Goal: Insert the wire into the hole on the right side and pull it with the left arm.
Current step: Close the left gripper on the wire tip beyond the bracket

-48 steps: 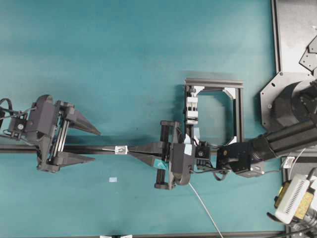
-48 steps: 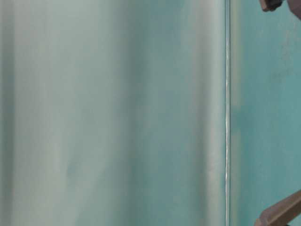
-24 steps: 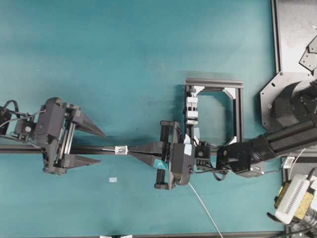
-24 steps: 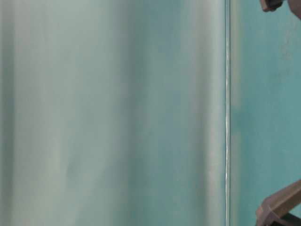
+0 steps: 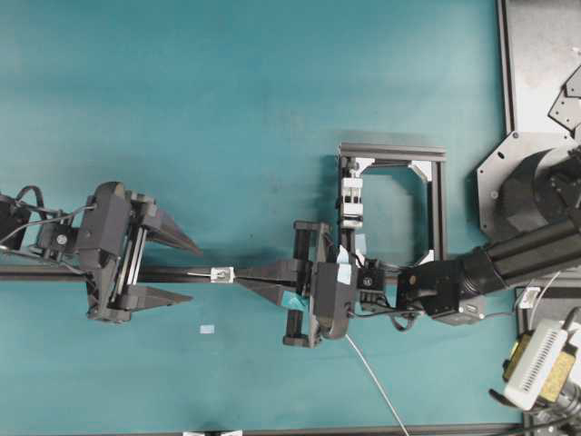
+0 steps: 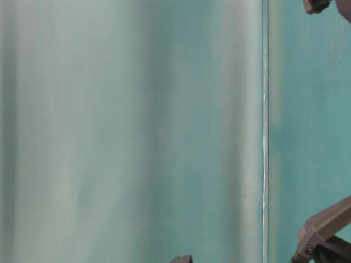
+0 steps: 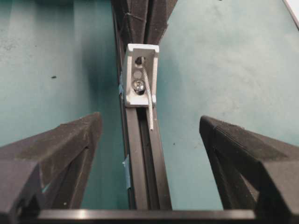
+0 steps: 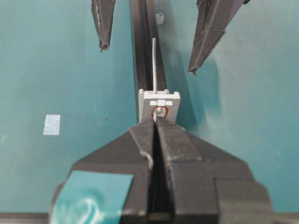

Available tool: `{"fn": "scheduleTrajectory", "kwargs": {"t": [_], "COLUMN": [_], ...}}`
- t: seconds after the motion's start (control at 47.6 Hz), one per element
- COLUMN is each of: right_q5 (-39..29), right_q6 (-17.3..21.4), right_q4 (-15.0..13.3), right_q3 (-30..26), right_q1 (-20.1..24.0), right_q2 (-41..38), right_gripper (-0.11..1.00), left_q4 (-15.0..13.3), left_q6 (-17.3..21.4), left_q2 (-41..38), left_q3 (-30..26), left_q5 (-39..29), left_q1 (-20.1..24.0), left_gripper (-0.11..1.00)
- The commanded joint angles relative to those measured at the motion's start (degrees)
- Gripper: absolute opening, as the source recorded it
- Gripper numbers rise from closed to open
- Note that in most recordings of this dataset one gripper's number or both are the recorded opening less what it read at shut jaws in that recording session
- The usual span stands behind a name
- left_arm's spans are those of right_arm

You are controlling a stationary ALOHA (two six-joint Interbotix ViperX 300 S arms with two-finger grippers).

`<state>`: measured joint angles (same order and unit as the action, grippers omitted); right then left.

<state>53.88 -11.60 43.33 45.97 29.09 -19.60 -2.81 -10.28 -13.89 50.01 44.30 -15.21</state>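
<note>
Right gripper (image 8: 155, 122) seemingly pinches thin stiff wire (image 8: 154, 56) through hole (image 8: 159, 111).

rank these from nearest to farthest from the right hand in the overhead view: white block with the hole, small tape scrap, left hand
1. White block, just off the right hand fingertips, on the black rail.
2. Tape scrap, on the table toward the near edge.
3. Left hand, open, farther along the rail.

Left end effector (image 5: 185, 272) nearer the hole (image 5: 220, 273)

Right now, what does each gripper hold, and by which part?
Right gripper: the wire, pinched just behind the hole. Left gripper: nothing, open.
</note>
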Motion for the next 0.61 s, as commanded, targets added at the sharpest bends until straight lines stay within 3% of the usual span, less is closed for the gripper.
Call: {"fn": "scheduleTrajectory", "kwargs": {"t": [0.0,0.105,0.231,0.589], "right_q5": [0.1,0.1,0.1,-1.1], "right_q6": [-0.1,-0.1,-0.1,0.1], "right_q4": [-0.3,-0.3,-0.3,-0.3], "right_q3": [-1.0,-1.0,-1.0,-1.3], "right_q1": [-0.3,-0.2,-0.2,-0.2], "right_q2": [0.7,0.7,0.7,0.7], "right_gripper": [0.01,0.01,0.01,0.01], "left_q4": [-0.1,-0.1,-0.1,0.1], "left_q6": [0.1,0.2,0.4,0.5], "left_q2": [1.3,1.4,1.3,1.0], "left_q3": [-1.1,-1.3,-1.5,-1.8], "left_q5": [0.3,0.2,0.2,-0.2], "left_q1": [0.0,0.0,0.0,0.1], "left_gripper": [0.30,0.08,-0.07,-0.10]}}
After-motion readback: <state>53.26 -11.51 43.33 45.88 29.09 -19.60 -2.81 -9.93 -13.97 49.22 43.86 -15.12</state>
